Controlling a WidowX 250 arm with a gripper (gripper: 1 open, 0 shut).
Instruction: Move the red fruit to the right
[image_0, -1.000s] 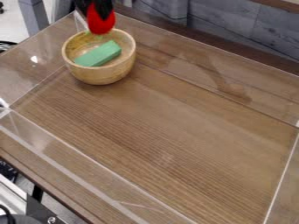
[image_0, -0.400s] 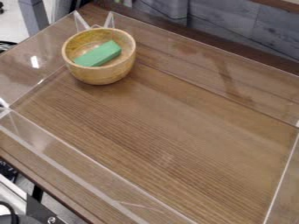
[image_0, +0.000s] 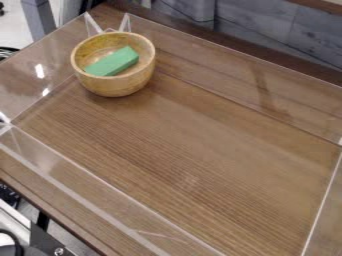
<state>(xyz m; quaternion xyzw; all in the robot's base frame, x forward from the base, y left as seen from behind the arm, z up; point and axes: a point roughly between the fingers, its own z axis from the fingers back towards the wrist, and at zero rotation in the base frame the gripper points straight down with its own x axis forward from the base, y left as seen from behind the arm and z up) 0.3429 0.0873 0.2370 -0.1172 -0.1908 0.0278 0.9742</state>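
Gripper's out of shot, clamped tight, but on what can't be seen. Red fruit: nowhere in view either. Wooden bowl (image_0: 114, 65) sits top-left on the table (image_0: 201, 160) w/ green block (image_0: 111, 63) inside; right side's bare, prob the drop zone.

No readable text, label, brand, number or sign appears on anything here.
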